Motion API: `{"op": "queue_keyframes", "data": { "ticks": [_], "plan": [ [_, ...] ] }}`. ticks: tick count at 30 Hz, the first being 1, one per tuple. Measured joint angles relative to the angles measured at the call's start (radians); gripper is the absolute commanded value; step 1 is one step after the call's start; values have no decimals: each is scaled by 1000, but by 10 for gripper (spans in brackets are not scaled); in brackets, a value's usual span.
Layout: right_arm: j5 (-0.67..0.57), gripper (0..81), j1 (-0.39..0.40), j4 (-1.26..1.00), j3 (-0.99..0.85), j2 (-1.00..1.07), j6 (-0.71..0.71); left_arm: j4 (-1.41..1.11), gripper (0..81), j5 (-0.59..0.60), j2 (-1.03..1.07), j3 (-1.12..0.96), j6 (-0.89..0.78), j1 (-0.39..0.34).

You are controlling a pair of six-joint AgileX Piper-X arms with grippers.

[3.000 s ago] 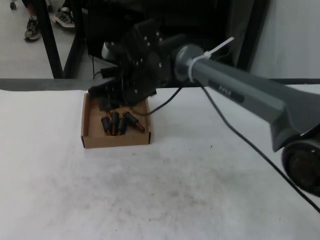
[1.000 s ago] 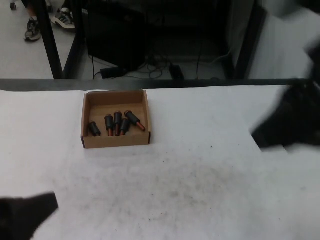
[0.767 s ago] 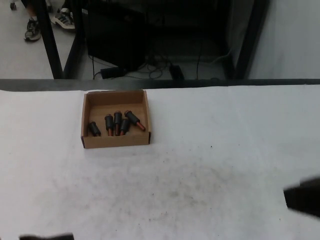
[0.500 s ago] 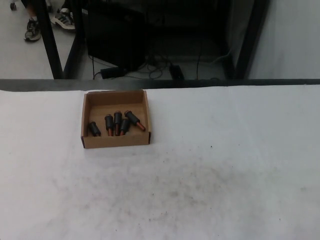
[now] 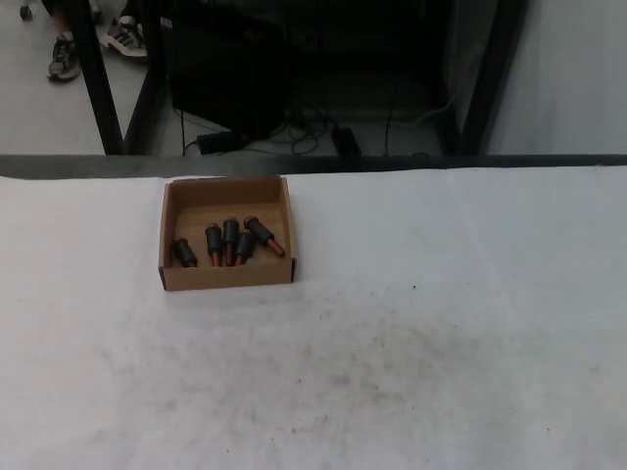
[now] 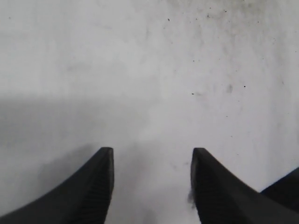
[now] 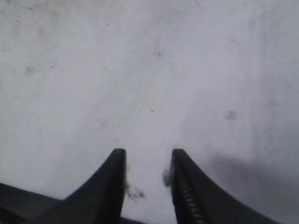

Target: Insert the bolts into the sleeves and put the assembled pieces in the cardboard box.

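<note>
Black-sleeved orange bolts [image 5: 230, 240] fill a brown cardboard box [image 5: 227, 275] by the white surface's [image 5: 411, 352] far edge, apart from the left gripper [image 6: 152, 186] and right gripper [image 7: 148, 182], both spread empty.

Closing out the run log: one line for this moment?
brown cardboard box: five black-sleeved orange bolt pieces inside | left tool: open, empty, above white bench | right tool: open, empty

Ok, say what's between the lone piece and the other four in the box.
Only bare box floor separates lone piece from the four, high view.
</note>
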Motion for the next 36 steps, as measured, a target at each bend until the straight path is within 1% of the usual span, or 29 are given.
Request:
{"op": "queue_keyframes", "data": {
  "ticks": [6, 36],
  "plan": [
    [0, 315, 0, -17, 28, 0, 7, 0, 477, -67, 0, 0, 13, 0],
    [0, 315, 0, -40, 38, 0, 7, 0, 477, -66, 0, 0, 13, 0]
  ]
}}
